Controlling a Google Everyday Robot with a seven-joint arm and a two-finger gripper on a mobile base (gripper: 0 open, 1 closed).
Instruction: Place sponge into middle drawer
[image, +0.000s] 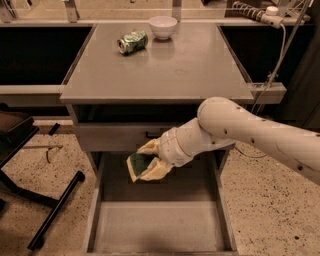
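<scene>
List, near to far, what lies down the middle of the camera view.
middle drawer → sponge gripped in the tool above the drawer → green can → white bowl

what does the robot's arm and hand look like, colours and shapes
The arm is a thick, rounded off-white tube with a bulbous joint and a few small dark dots along its shell; no cables show on it. It narrows to a ribbed white wrist. The hand, over the open middle drawer, has two pale cream fingers, shut on the sponge.
</scene>
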